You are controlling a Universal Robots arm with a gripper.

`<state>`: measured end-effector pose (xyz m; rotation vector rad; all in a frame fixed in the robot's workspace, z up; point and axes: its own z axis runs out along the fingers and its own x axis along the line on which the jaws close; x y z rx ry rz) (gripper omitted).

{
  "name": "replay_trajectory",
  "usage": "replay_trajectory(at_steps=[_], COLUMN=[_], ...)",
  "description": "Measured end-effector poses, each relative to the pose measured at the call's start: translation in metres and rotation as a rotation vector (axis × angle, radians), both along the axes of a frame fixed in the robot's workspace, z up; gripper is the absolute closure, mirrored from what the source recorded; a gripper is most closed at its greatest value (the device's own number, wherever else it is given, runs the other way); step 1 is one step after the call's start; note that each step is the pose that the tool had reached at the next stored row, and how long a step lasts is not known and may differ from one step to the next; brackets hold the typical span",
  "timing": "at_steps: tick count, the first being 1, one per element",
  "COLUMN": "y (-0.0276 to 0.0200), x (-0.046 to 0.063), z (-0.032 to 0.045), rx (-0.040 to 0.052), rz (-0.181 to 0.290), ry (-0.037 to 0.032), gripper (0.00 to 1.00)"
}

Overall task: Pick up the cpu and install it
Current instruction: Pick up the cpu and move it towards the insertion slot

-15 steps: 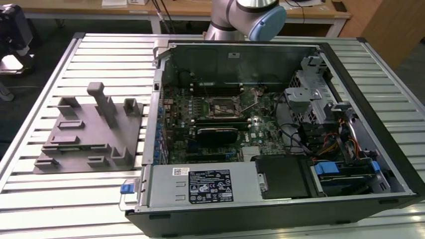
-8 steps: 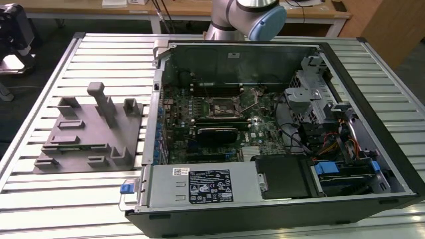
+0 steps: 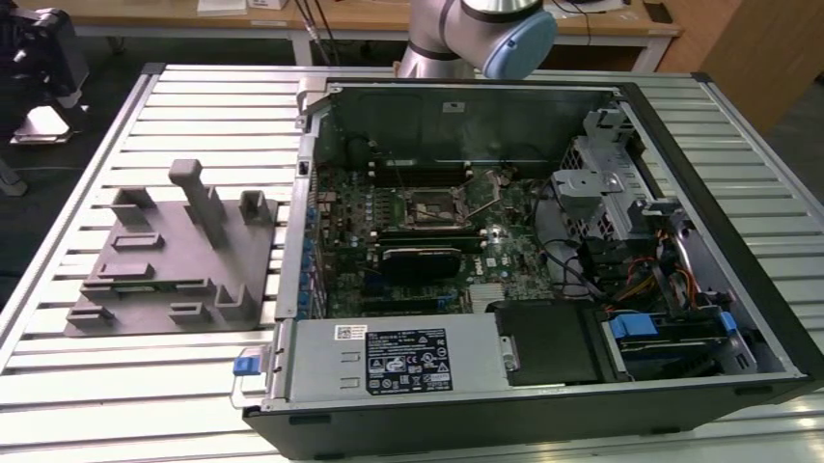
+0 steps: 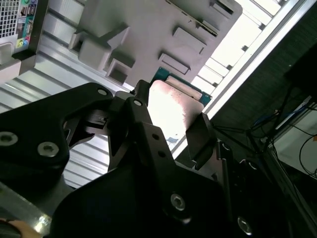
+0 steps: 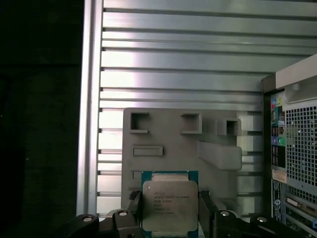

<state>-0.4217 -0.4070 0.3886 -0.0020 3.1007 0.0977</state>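
CPU (image 5: 170,204) gripped over the grey fixture (image 5: 168,134).
The gripper (image 5: 170,212) pinches its opposite edges; in the exterior view the socket (image 3: 431,204) sits three o'clock of the fixture.

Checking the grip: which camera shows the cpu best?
The first wrist view: the cpu faces it squarely, clamped in the gripper. The second wrist view catches the cpu obliquely, glare-washed, partly behind the gripper.

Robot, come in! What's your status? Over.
Gripper shut on silvery square cpu chip. Grey plastic fixture beyond it. Nothing blocking seen.
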Motion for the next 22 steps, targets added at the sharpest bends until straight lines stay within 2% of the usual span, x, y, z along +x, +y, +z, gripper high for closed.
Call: replay_trajectory(at_steps=[11, 22], y=[0.0, 0.0], x=[0.022, 0.048], z=[0.0, 0.0], rx=[0.0, 0.0], rz=[0.0, 0.0], ry=[-0.0001, 0.0], gripper=[0.46, 0.46])
